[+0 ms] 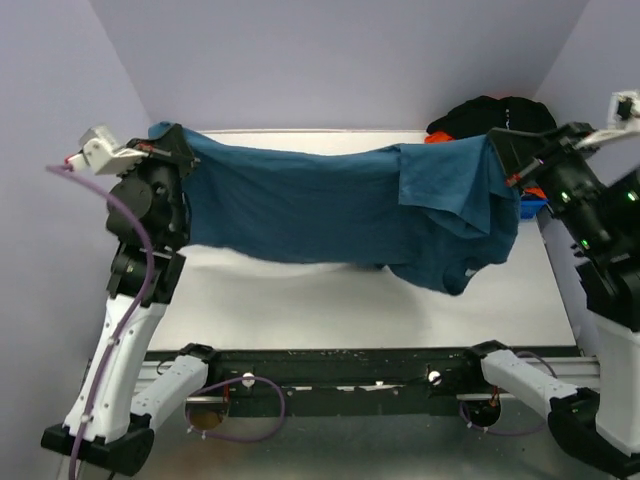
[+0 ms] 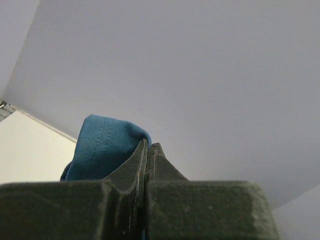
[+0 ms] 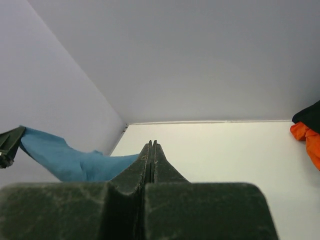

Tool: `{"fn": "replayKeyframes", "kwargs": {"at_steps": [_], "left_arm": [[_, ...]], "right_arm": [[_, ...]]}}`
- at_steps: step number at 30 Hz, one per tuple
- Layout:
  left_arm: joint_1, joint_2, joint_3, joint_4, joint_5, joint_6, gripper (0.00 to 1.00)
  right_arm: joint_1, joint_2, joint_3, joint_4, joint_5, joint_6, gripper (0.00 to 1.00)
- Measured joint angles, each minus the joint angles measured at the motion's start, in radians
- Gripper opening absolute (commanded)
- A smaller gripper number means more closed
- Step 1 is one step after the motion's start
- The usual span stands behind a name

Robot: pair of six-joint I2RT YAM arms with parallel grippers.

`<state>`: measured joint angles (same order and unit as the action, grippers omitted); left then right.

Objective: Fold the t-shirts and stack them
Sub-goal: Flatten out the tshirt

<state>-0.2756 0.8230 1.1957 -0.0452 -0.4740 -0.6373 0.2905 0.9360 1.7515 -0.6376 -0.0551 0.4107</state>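
Two hands pinch the plain teal-blue cloth t-shirt (image 1: 310, 200): the left hand (image 1: 168, 150) and the right hand (image 1: 503, 152) hold it stretched in the air above the white tabletop (image 1: 330, 310). Its sagging right end half hides a crumpled black shirt (image 1: 490, 112) and a bright orange shirt (image 1: 437, 138) at the far right corner.

Plain teal-blue tee (image 1: 320, 210), blk tee (image 1: 495, 112), orange tee (image 3: 307, 139), white table (image 1: 300, 300)
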Motion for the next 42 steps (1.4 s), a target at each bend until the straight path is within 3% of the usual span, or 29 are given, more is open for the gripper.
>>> {"fn": "replayKeyframes", "kwargs": {"at_steps": [5,9,13,15,18,23,26,29,34,35,38,40,42], "left_arm": [[0.009,0.232,0.074,0.003,-0.028,0.027,0.0],[0.023,0.437,0.231,-0.044,-0.032,0.061,0.0],[0.027,0.473,0.346,-0.078,-0.035,0.108,0.0],[0.028,0.45,0.402,-0.077,-0.04,0.132,0.0],[0.028,0.362,0.408,-0.076,-0.045,0.149,0.0],[0.028,0.085,0.242,-0.062,-0.061,0.146,0.0],[0.028,-0.053,0.167,-0.062,-0.064,0.136,0.0],[0.028,-0.122,0.15,-0.068,-0.076,0.132,0.0],[0.032,-0.092,0.178,-0.084,-0.076,0.131,0.0],[0.032,-0.071,0.183,-0.085,-0.076,0.128,0.0],[0.032,-0.015,0.179,-0.086,-0.07,0.116,0.0],[0.032,0.017,0.138,-0.065,-0.061,0.105,0.0],[0.032,0.028,0.07,-0.055,-0.057,0.093,0.0]], "right_arm": [[-0.003,0.247,0.07,0.005,0.004,0.003,0.01],[-0.005,0.512,0.263,-0.025,0.004,0.005,0.01],[-0.01,0.633,0.486,-0.094,-0.002,0.004,0.01],[-0.011,0.609,0.536,-0.097,-0.012,0.004,0.01],[-0.011,0.472,0.485,-0.074,-0.046,0.006,0.01],[-0.011,0.145,0.237,-0.029,-0.116,0.02,0.01],[-0.011,0.019,0.199,-0.028,-0.157,0.029,0.01],[-0.011,-0.032,0.236,-0.029,-0.18,0.034,0.01],[-0.011,-0.017,0.337,-0.034,-0.185,0.033,0.01],[-0.011,-0.005,0.349,-0.034,-0.185,0.032,0.04],[-0.011,0.054,0.341,-0.027,-0.191,0.024,0.48],[-0.011,0.087,0.252,0.01,-0.22,0.021,0.69],[-0.011,0.1,0.062,0.087,-0.276,0.023,0.77]]}}
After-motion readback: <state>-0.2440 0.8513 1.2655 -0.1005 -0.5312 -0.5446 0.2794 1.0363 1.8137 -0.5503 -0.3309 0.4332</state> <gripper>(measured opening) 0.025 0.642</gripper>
